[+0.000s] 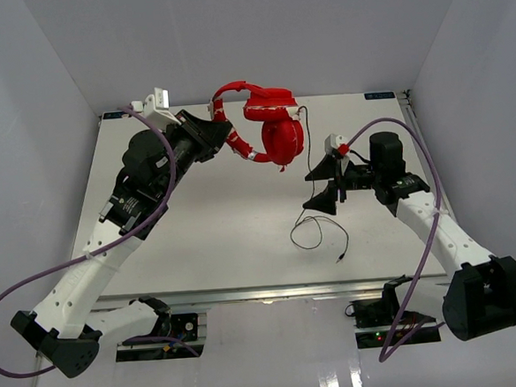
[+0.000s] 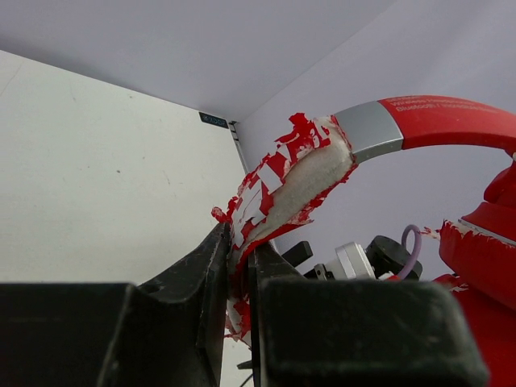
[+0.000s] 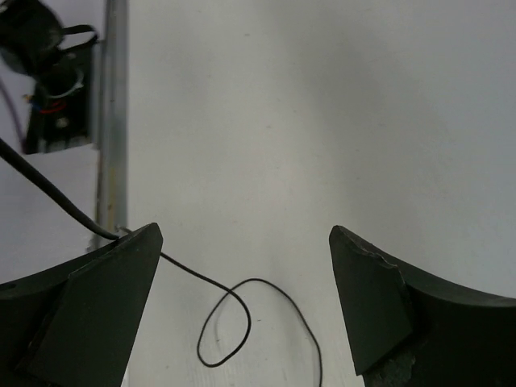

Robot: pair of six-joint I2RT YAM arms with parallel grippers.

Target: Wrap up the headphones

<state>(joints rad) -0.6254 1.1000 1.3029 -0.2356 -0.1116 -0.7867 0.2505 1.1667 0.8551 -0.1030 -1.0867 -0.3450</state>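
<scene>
The red headphones point(image 1: 276, 130) hang above the far middle of the table, ear cups low and to the right. My left gripper point(image 1: 223, 132) is shut on the worn red-and-white headband point(image 2: 302, 173), pinched between its jaws point(image 2: 240, 242); one ear cup point(image 2: 484, 250) shows at the right edge. The thin black cable point(image 1: 318, 229) drops from the ear cup and lies in a loose loop on the table, plug end toward the front. My right gripper point(image 1: 316, 191) stands open just above that loop point(image 3: 234, 322), with nothing between its fingers point(image 3: 243, 234).
White table point(image 1: 198, 224) boxed in by grey walls on three sides. A metal rail point(image 3: 113, 121) runs along the front edge. Thick purple robot cables point(image 1: 422, 262) trail off both arms. The right arm's wrist point(image 2: 355, 258) sits to the right of the headphones.
</scene>
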